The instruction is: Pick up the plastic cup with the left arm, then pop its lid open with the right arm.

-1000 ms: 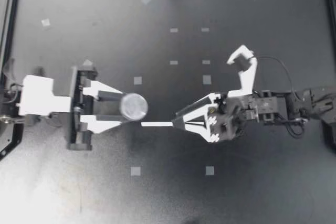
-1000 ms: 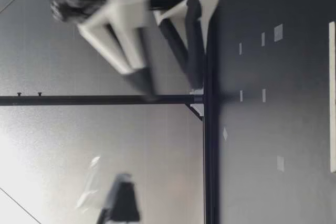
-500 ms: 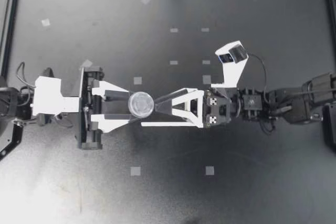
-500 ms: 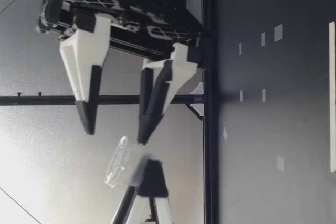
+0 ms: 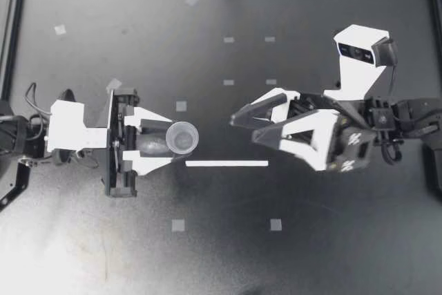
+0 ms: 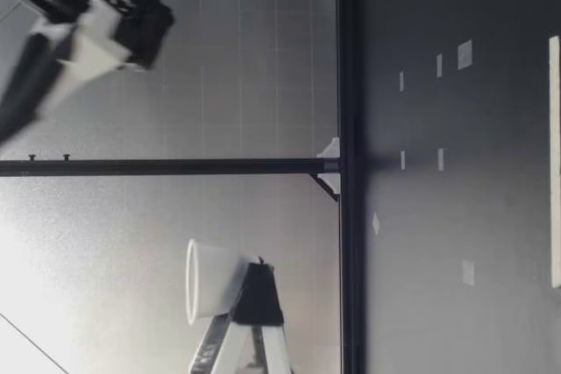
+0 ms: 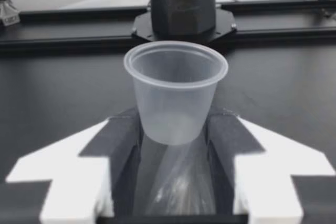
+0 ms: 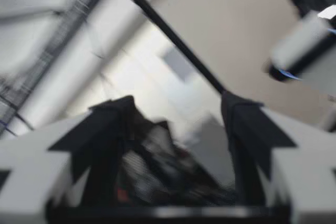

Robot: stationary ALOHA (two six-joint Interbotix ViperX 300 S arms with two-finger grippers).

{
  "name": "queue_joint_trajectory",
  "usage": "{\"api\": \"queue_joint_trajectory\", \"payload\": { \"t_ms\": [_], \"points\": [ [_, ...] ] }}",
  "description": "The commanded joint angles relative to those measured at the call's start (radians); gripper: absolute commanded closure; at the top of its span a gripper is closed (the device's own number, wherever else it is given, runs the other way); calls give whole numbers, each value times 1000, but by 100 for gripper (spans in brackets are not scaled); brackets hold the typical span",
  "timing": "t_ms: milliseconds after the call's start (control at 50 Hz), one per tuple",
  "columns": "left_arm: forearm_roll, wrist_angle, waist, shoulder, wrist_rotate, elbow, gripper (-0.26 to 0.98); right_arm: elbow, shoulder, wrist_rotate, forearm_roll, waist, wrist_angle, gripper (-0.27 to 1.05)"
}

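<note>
Plastic cup (image 7: pixel 176 93), seemingly empty, in left gripper (image 5: pixel 176 140)

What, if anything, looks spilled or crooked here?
Nothing stands out. The clear cup sits upright and empty, clamped in my left gripper above the table; my right gripper hangs open, holding nothing.

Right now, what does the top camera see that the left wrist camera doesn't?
Only the top view shows my right gripper, open and empty, and the thin white strip lying on the black table. Only the left wrist view shows a round black arm base at the table's far side. Both show the small clear plastic cup clamped in my left gripper.
</note>
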Motion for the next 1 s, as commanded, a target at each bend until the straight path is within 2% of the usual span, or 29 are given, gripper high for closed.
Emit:
{"api": "queue_joint_trajectory", "payload": {
  "t_ms": [0, 220, 360, 980],
  "points": [
    [2, -8, 2, -11, -8, -11, 54, -14, -34, -120, -32, -18, 77, 11],
    [2, -8, 2, -9, -21, -8, 54, -20, -57, -632, -41, -18, 383, 12],
    [2, -8, 2, -6, -21, -8, 54, -17, -49, -811, -26, -20, 476, 12],
    [2, -8, 2, 2, -25, -8, 54, -11, -41, -821, -21, -18, 477, 12]
  ]
}}
